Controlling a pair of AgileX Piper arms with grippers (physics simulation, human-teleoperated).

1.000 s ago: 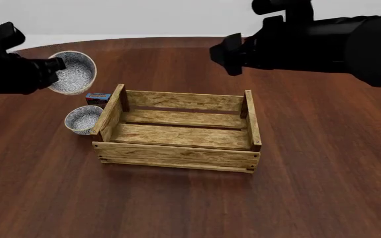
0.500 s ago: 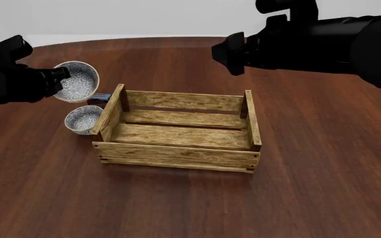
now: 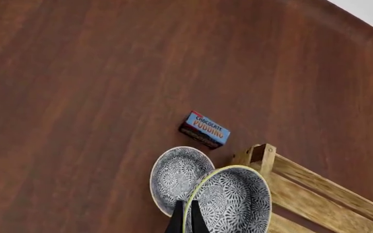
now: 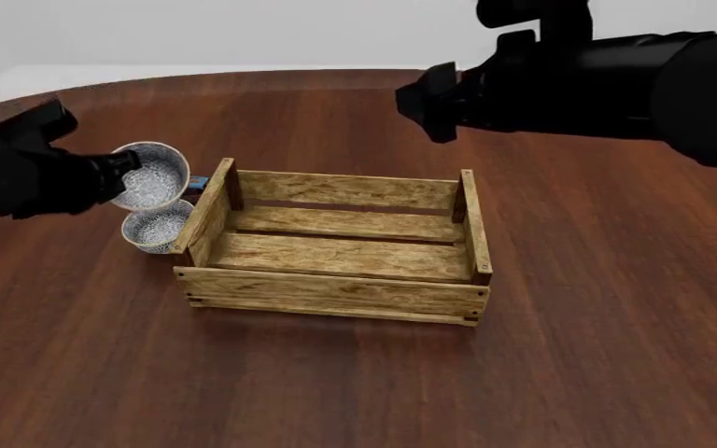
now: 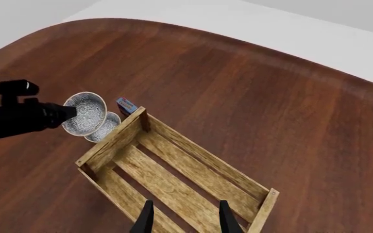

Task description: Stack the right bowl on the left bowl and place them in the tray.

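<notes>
My left gripper [image 4: 119, 170] is shut on the rim of a speckled white bowl [image 4: 154, 177], the right bowl, and holds it tilted just above the other speckled bowl [image 4: 157, 228], the left bowl. That one rests on the table against the left end of the wooden tray [image 4: 333, 291]. In the left wrist view the held bowl [image 3: 235, 201] overlaps the resting bowl [image 3: 175, 175] beside the tray's corner post [image 3: 264, 154]. My right gripper [image 5: 185, 221] is open and empty, high above the tray [image 5: 173, 187]; in the front view it [image 4: 424, 105] is nearer the camera than the tray.
A small blue-and-red pudding box [image 3: 204, 129] lies on the table just beyond the two bowls, near the tray's far left corner. It is mostly hidden behind the held bowl in the front view. The tray holds nothing.
My left gripper has carried the bowl downward and slightly right, from well above to just over the resting bowl. The right arm has barely moved.
</notes>
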